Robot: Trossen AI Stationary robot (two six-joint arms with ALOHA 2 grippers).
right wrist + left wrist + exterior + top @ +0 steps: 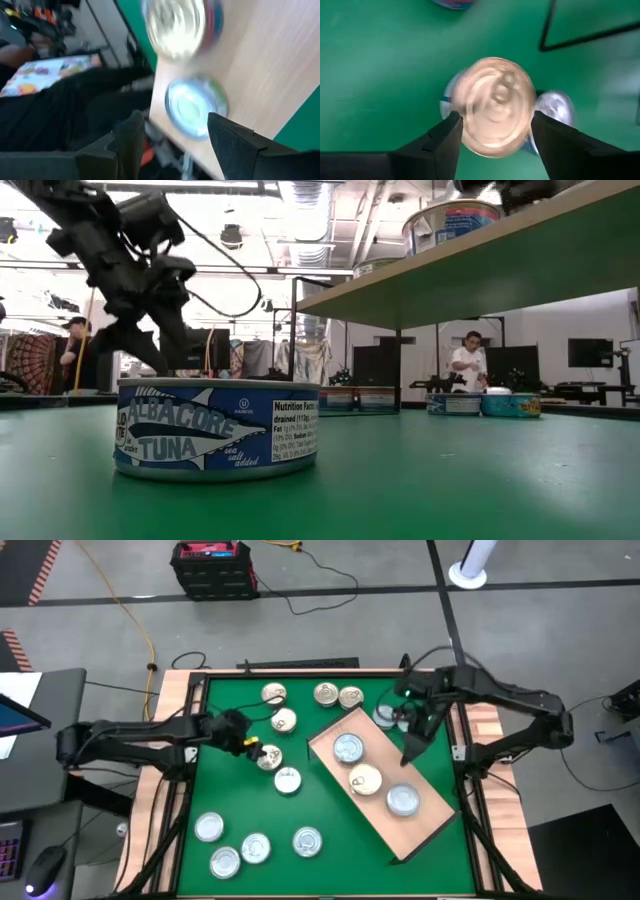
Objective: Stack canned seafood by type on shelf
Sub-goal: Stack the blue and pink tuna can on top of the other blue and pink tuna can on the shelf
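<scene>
A blue-labelled albacore tuna tin (217, 430) sat nearest on the green mat (240, 810). The left gripper (495, 132) was closing above a gold-lidded round can (495, 112). Farther off, the right gripper (172, 132), fingers spread, held nothing above the light-wood shelf board (420, 830) carrying three tins.

The mat (240, 830) is solid green. The shelf (420, 820) is light wood. The nearest tin (216, 430) carries a blue label (white fish graphic, white lettering). Lids are silver or gold.
</scene>
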